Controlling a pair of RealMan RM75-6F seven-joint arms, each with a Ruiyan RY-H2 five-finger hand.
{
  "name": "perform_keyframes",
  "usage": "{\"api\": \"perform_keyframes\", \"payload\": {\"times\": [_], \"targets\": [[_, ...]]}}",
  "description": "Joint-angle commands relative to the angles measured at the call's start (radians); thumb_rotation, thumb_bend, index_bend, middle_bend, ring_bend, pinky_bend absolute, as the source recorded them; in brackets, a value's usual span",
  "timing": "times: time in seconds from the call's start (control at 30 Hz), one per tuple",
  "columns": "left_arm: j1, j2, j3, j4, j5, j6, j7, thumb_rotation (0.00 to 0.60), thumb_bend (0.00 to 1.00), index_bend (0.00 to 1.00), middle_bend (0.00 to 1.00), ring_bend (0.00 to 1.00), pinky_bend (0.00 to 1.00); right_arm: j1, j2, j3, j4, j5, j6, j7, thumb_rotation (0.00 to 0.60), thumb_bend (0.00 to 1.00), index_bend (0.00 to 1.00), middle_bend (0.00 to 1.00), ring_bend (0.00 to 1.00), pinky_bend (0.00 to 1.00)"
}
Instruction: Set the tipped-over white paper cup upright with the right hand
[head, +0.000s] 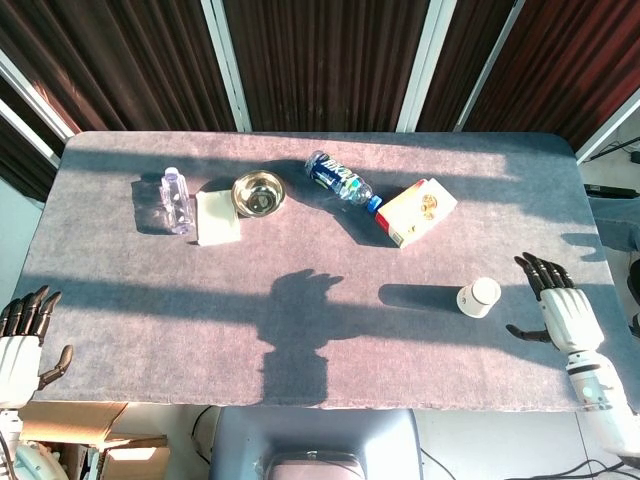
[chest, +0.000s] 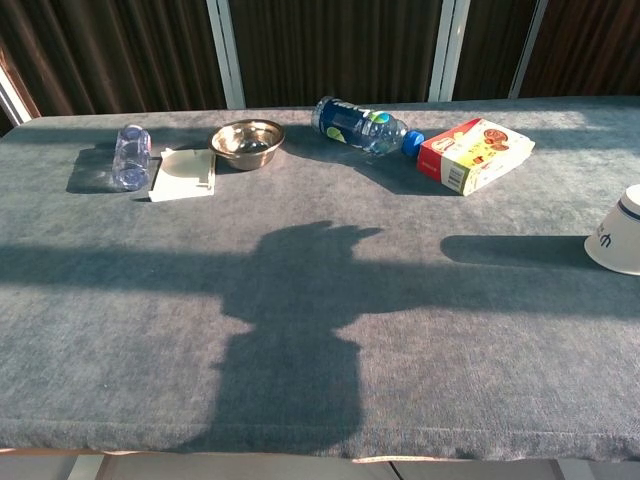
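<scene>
right hand (head: 566, 316) open and empty near the cup (head: 478, 297) on the bench (head: 330, 300); best to wrap its side, then tip it upright.

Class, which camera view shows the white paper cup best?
The head view: the whole white paper cup shows there, standing upside down beside the right hand. The chest view cuts it off at the frame's right edge.
</scene>
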Motion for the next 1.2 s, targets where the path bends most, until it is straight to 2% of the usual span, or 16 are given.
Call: {"api": "perform_keyframes", "payload": {"times": [0.03, 0.43, 0.73, 0.97, 1.2], "targets": [[0.001, 0.002, 0.001, 0.000, -0.002, 0.000, -0.002, 0.600, 0.37, 0.07, 0.00, 0.00, 0.09, 0.050, -0.014, 0.006, 0.034, 0.019, -0.062, -0.006, 0.600, 0.09, 0.19, 0.20, 0.16, 0.24], [0.001, 0.008, 0.005, -0.005, -0.001, -0.010, -0.007, 0.600, 0.37, 0.08, 0.00, 0.00, 0.09, 0.126, -0.089, -0.002, 0.097, 0.020, -0.144, -0.041, 0.600, 0.14, 0.30, 0.27, 0.25, 0.33], [0.002, 0.010, 0.004, -0.007, -0.006, -0.013, -0.009, 0.600, 0.38, 0.09, 0.00, 0.00, 0.09, 0.162, -0.135, 0.003, 0.140, 0.062, -0.198, -0.079, 0.600, 0.19, 0.33, 0.28, 0.28, 0.35], [0.002, 0.010, 0.003, -0.008, -0.010, -0.013, -0.009, 0.600, 0.37, 0.10, 0.00, 0.00, 0.09, 0.178, -0.169, 0.006, 0.173, 0.087, -0.207, -0.122, 0.600, 0.27, 0.39, 0.33, 0.36, 0.42], [0.004, 0.012, -0.001, -0.011, -0.021, -0.015, -0.013, 0.600, 0.37, 0.11, 0.00, 0.00, 0.09, 0.178, -0.193, 0.002, 0.191, 0.099, -0.195, -0.157, 0.600, 0.40, 0.49, 0.41, 0.46, 0.52]]}}
